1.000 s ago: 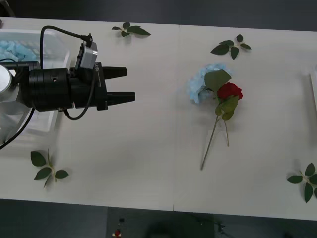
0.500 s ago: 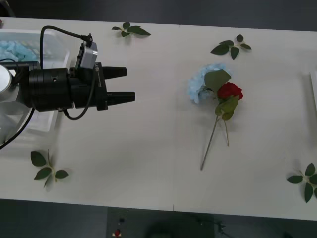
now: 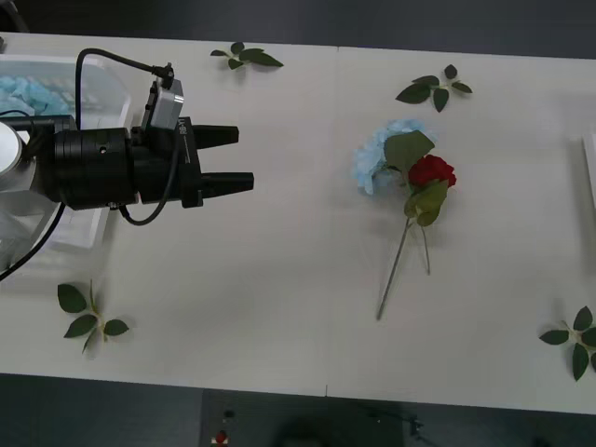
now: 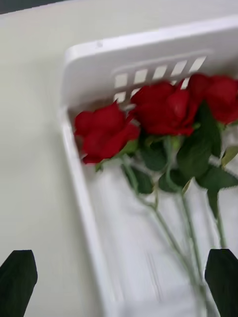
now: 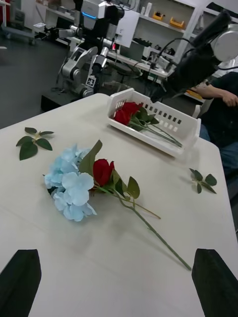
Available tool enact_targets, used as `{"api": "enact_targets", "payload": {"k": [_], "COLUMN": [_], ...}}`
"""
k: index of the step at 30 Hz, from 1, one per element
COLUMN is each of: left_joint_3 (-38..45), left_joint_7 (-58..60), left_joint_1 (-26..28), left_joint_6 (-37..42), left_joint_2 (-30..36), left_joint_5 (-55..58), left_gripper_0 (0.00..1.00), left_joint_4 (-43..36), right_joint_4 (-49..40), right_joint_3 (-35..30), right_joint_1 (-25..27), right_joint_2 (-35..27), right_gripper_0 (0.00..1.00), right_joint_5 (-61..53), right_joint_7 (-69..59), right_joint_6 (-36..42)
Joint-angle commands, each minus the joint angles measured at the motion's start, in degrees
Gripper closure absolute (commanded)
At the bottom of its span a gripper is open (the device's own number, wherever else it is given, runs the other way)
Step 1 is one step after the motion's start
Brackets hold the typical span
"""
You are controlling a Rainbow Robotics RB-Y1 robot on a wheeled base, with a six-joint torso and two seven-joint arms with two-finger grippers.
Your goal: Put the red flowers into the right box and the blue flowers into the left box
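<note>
On the table's middle lie a blue flower [image 3: 374, 155] and a red flower [image 3: 431, 170], their stems crossing; they are also in the left wrist view, the blue flower [image 5: 68, 188] beside the red flower [image 5: 102, 171]. My left gripper [image 3: 235, 159] hovers open and empty well to their left, beside the left box [image 3: 104, 82], which holds blue flowers [image 3: 20, 91]. My right gripper [image 4: 119, 280] is open and empty over the right box [image 4: 89, 64], where three red flowers [image 4: 161, 106] lie. The right box [image 5: 174, 130] stands at the table's far end.
Loose leaf sprigs lie at the back [image 3: 247, 56], back right [image 3: 434, 88], front left [image 3: 88, 315] and front right [image 3: 577, 341]. A thin rim of the right box [image 3: 590, 172] shows at the table's right edge. Bare tabletop separates the left gripper from the flowers.
</note>
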Motion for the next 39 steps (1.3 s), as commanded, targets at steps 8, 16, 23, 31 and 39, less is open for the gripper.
{"api": "enact_targets", "payload": {"k": [8, 16, 23, 31, 39], "left_joint_3": [-0.07, -0.07, -0.07, -0.07, -0.07], "left_joint_7": [2.01, 2.01, 2.01, 2.01, 2.01], "left_joint_1": [-0.82, -0.82, -0.82, -0.74, -0.56], "left_joint_6": [-0.21, -1.01, -1.09, -1.18, -1.18], "left_joint_2": [-0.60, -0.60, -0.68, -0.68, -0.68], "left_joint_5": [0.23, 0.15, 0.15, 0.15, 0.23], "left_gripper_0": [0.11, 0.11, 0.11, 0.11, 0.11], "left_joint_4": [-0.76, -0.67, -0.76, -0.67, -0.67], "right_joint_4": [-22.74, -29.33, -24.41, -14.92, -9.82], "right_joint_3": [-0.98, 9.48, 20.91, 27.15, 28.90], "right_joint_1": [1.17, -3.66, -12.10, -18.78, -21.94], "right_joint_2": [7.45, 15.09, 20.81, 27.05, 31.26], "right_gripper_0": [0.00, 0.00, 0.00, 0.00, 0.00], "right_joint_5": [1.00, 13.04, 21.57, 24.82, 26.84], "right_joint_7": [-27.10, -42.13, -51.98, -52.33, -50.57], "right_joint_6": [20.26, 24.04, 24.75, 22.46, 20.00]}}
